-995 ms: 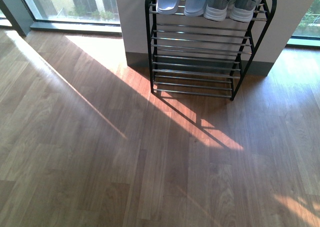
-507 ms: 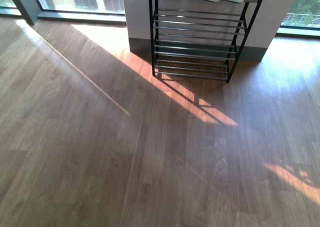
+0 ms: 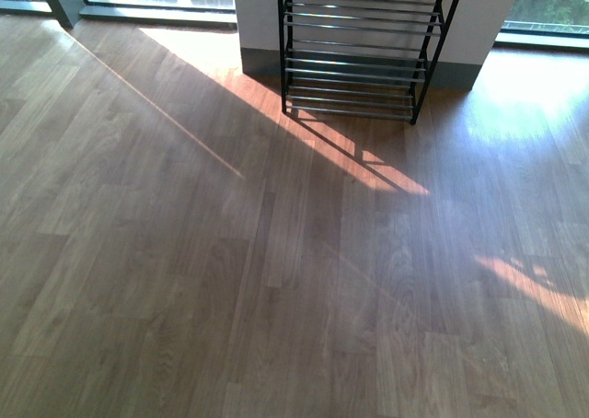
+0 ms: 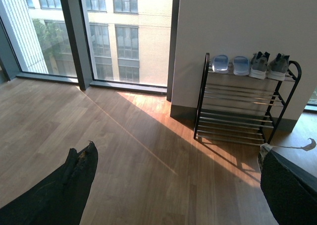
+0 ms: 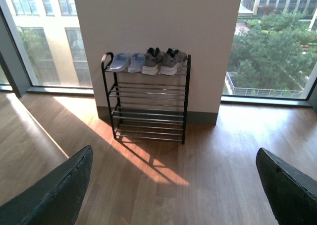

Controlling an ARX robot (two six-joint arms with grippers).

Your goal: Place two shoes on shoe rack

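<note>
4 shoes, 2 sandals (image 5: 128,62) and 2 sneakers (image 5: 164,61), top the rack (image 5: 148,106); both claws gape, holding nothing.

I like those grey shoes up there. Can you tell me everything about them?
The grey shoes are knit lace-up sneakers with white soles, white laces and dark lining. Both sit upright, side by side, toes forward, on the top shelf of the rack, at the end away from the pale blue sandals beside them. Nothing else touches them.
</note>
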